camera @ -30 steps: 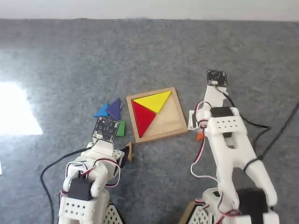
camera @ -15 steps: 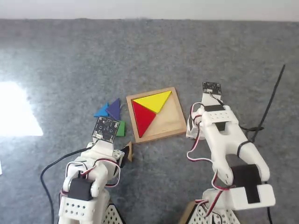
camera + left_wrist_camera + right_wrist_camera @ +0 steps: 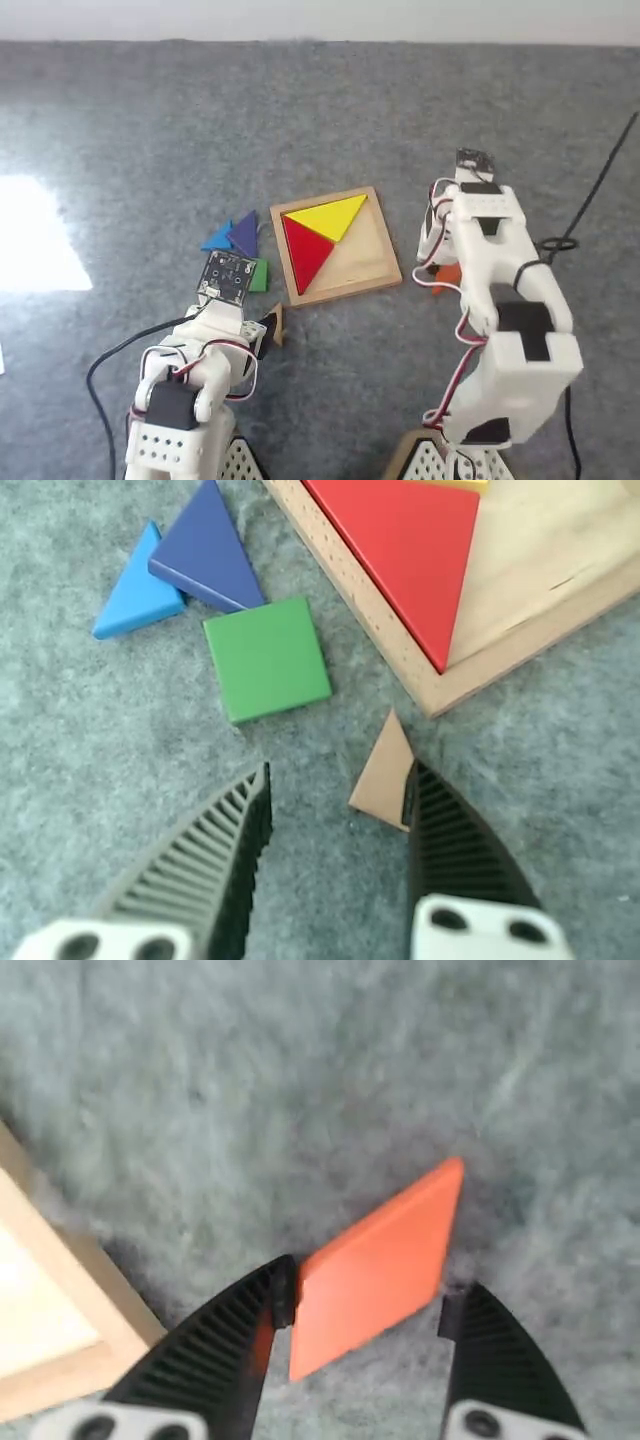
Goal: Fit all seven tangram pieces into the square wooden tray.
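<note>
The square wooden tray (image 3: 385,270) lies mid-table and holds a yellow triangle (image 3: 325,215) and a red triangle (image 3: 303,250). To its left lie a light blue triangle (image 3: 216,240), a dark blue triangle (image 3: 243,231) and a green square (image 3: 259,275). A tan triangle (image 3: 385,778) lies off the tray's near corner, just inside one finger of my open left gripper (image 3: 338,775). On the carpet right of the tray lies an orange parallelogram (image 3: 380,1260); my right gripper (image 3: 372,1285) stands open astride it, one fingertip against its edge.
Grey carpet covers the whole table. The tray's corner (image 3: 60,1335) is close beside the right gripper. The tray's right half is bare wood (image 3: 362,255). A black cable (image 3: 590,190) trails at the right arm's side.
The right arm has swung to the right and come down over the orange parallelogram. The left arm and all other pieces have stayed put.
</note>
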Action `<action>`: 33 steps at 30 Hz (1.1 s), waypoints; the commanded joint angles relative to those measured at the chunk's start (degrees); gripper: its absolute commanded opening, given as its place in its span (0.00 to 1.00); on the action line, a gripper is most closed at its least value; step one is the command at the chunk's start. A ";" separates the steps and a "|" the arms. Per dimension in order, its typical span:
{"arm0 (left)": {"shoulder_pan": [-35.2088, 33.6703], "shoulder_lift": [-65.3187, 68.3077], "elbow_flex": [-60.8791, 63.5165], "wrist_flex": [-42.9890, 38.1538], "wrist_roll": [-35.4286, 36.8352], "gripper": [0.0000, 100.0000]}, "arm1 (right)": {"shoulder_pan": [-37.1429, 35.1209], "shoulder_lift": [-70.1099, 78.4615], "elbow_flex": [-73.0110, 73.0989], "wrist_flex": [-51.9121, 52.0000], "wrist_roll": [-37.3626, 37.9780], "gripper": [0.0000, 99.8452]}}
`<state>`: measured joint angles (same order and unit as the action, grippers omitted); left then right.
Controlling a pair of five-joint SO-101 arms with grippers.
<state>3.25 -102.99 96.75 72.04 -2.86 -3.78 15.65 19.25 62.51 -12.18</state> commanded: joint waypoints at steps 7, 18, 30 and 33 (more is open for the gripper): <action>0.26 -1.23 -0.31 0.26 -0.79 0.21 | 2.24 -2.59 -11.25 0.22 2.64 0.21; 0.26 -1.23 -0.31 0.26 -0.79 0.21 | 3.12 -27.03 14.95 -4.00 -6.15 0.21; 0.26 -1.23 -0.31 0.26 -0.79 0.21 | 3.21 -11.56 13.19 -7.34 -6.33 0.21; 0.26 -1.23 -0.31 0.26 -0.79 0.21 | 2.77 -6.29 8.62 -4.88 -6.24 0.21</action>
<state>3.25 -102.99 96.75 72.04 -2.86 -1.14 2.73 34.20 56.00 -17.98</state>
